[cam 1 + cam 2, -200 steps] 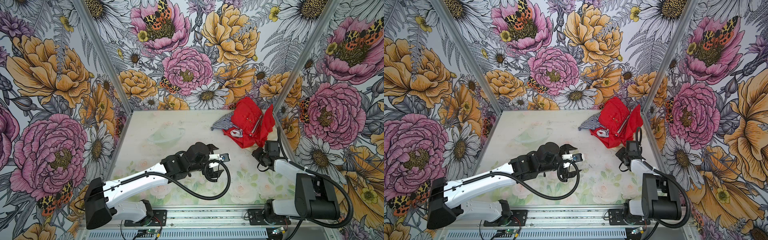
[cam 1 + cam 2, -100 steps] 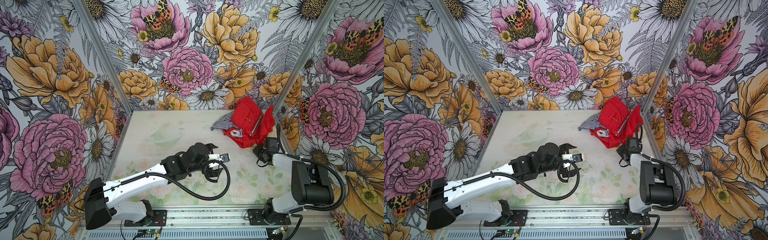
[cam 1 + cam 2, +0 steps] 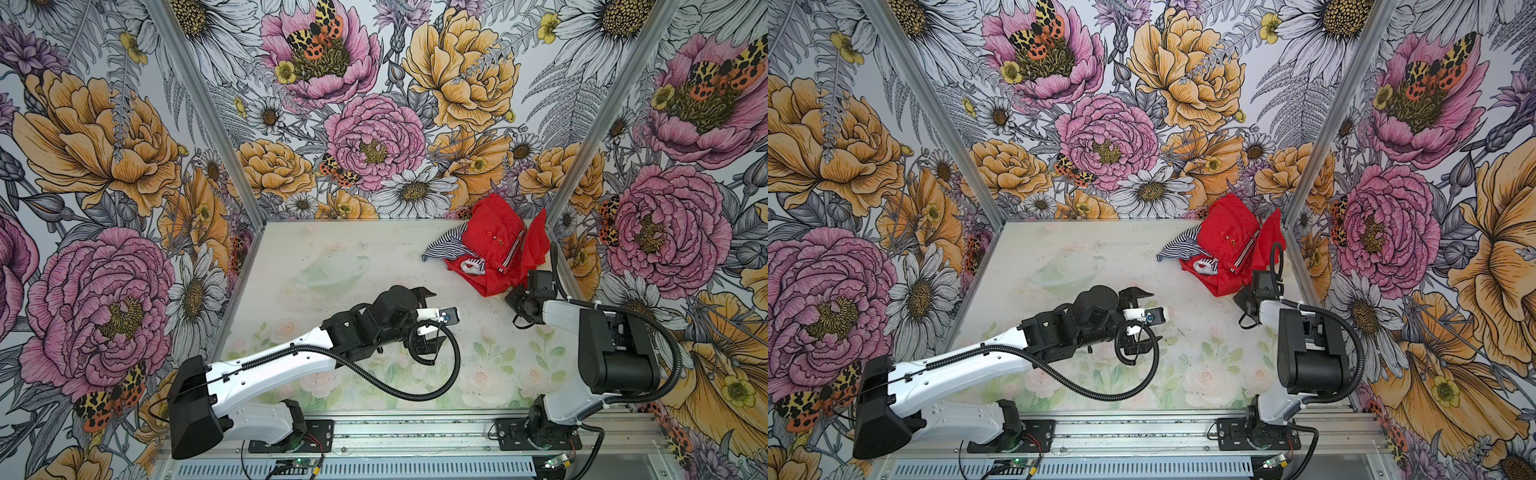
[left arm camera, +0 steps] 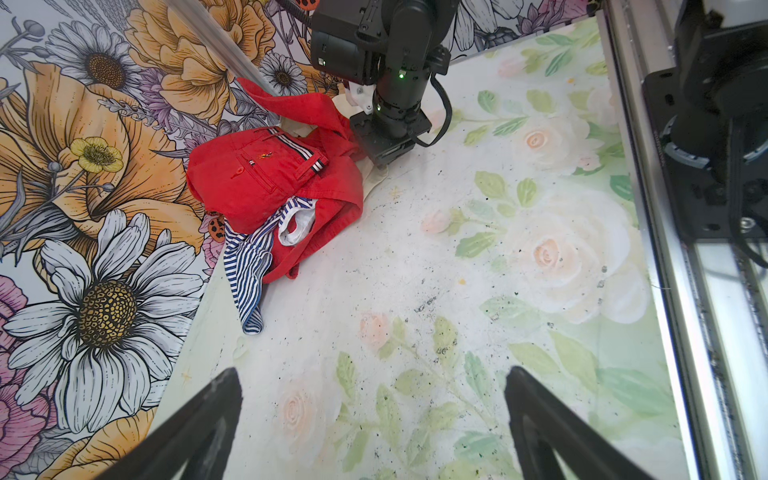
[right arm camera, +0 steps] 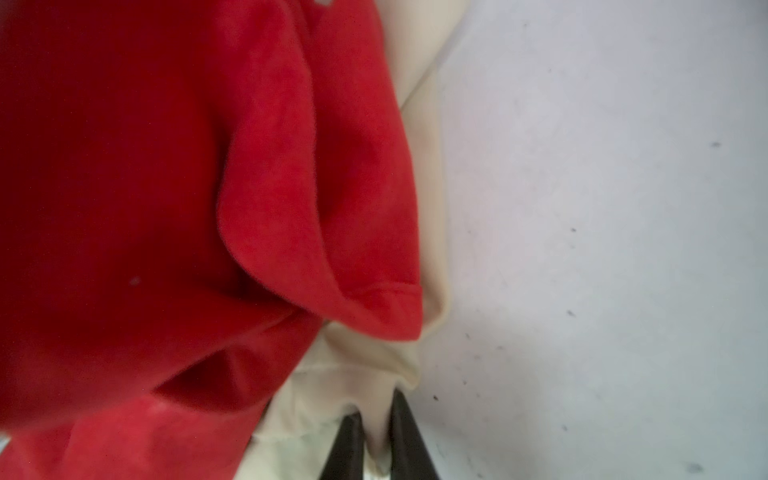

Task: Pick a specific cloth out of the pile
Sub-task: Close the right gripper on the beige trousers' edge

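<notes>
Your cream cloth (image 5: pixel 357 370) sits at the bottom of the pile (image 3: pixel 490 257), in the far right corner of the table (image 3: pixel 332 249). Only its edge shows, poking out from under the red garment with striped trim (image 4: pixel 257 183) on the side nearest the right arm. The right gripper (image 5: pixel 376 405) is low against the tabletop with its jaws pinched together on a fold of that cream edge. The red hem lies just beside the grip but not between the fingers. A navy-and-white striped piece (image 4: pixel 249 270) spills out of the red garment on the pile's other side, towards the middle of the table. Your left gripper (image 4: pixel 372 374) hangs over bare table near the centre, well apart from the pile, its jaws spread wide and holding nothing.
</notes>
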You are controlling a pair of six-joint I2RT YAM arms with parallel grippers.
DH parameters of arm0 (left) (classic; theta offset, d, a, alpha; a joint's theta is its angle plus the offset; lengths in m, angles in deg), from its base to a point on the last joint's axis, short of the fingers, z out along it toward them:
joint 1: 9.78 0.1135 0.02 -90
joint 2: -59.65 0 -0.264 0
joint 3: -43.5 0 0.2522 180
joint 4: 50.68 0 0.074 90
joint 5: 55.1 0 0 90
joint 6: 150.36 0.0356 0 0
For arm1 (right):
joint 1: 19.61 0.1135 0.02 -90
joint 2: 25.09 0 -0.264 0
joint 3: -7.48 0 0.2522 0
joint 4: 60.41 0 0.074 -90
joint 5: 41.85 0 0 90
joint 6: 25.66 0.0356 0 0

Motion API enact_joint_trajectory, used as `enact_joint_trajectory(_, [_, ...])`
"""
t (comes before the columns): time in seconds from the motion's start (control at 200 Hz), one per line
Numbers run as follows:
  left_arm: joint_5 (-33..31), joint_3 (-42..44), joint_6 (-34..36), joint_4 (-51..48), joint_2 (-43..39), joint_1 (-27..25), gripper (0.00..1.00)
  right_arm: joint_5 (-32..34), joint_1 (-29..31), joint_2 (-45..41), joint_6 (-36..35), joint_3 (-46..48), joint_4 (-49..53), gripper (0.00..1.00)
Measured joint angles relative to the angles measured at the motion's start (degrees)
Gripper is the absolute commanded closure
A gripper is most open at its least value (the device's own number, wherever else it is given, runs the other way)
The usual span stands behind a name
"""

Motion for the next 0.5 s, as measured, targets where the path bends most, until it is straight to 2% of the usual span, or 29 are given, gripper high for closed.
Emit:
enact_joint_trajectory(0.275, [-0.5, 0.0, 0.1, 0.0, 0.0, 0.0, 0.01, -0.1, 0.0, -0.4, -0.6, -0.2, 0.4, 1.0])
enact_joint_trajectory(0.5, [-1.0, 0.0, 0.1, 0.2, -0.1, 0.1, 0.01, -0.6, 0.0, -8.4, -1.8, -3.9, 5.7, 1.0])
